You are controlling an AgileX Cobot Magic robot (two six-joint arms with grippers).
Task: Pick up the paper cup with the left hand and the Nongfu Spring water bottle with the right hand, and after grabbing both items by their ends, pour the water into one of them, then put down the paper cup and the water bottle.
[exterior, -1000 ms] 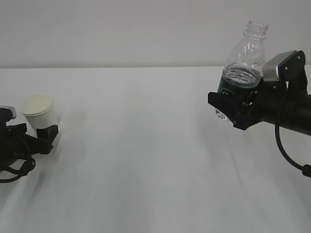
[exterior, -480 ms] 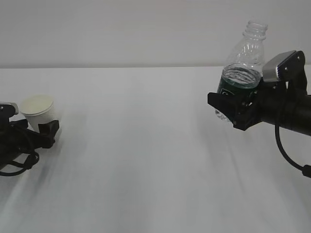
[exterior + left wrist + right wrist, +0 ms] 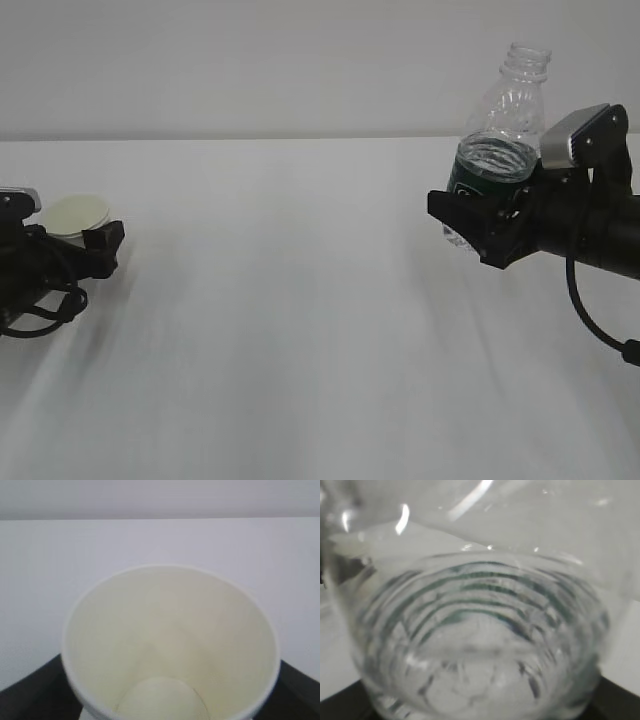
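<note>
The Nongfu Spring water bottle (image 3: pixel 497 130) is held clear of the table (image 3: pixel 300 300) in the right hand (image 3: pixel 487 228), whose jaws are closed on the bottle's lower end. The bottle stands nearly upright above the jaws, capless, neck uppermost. Water (image 3: pixel 470 645) is seen in the lower part of the bottle in the right wrist view.

The paper cup (image 3: pixel 76 213) sits low between the jaws of the left hand (image 3: pixel 85 250), its mouth open upward. The jaws are spread wide, one either side of the cup (image 3: pixel 170 645); whether they press on it cannot be told. No water is visible in the cup.

Judgement: the bottle pickup is done. The cup appears to be at or near table level, so its pickup or set-down cannot be settled. The two items are well apart. The bottle remains to be put down.
</note>
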